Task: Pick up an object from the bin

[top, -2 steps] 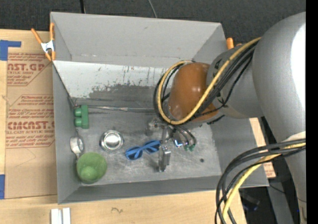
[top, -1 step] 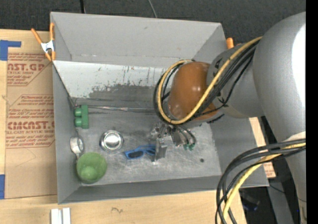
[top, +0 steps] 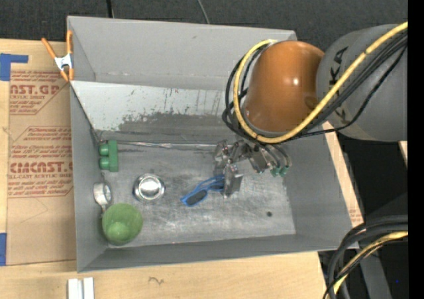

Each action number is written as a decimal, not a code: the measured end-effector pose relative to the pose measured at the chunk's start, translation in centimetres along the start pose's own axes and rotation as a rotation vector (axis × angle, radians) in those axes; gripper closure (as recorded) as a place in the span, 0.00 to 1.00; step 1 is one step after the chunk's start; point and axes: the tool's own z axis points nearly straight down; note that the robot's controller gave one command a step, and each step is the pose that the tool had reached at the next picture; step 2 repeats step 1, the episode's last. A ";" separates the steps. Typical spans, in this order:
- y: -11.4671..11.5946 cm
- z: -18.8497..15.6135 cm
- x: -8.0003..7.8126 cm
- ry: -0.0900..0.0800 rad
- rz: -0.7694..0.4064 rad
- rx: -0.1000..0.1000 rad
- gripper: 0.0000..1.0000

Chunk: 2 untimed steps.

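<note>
A grey metal bin (top: 165,102) with a scuffed floor holds few things. The gripper (top: 230,178) sits low at the right end of a slim blue object (top: 200,192) lying mid-floor; I cannot tell whether it is open or closed. If gripped so near its end, the blue object might pivot and slip free.

Just left of the shiny metal cup (top: 148,187), a small silver cap (top: 101,193); up-left, a green block (top: 108,156); down-left, a green bowl (top: 121,223).
</note>
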 end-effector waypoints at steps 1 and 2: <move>8.6 -3.9 -2.8 0.003 -0.332 -0.004 1.00; 8.6 -3.9 -2.8 0.003 -0.332 -0.004 1.00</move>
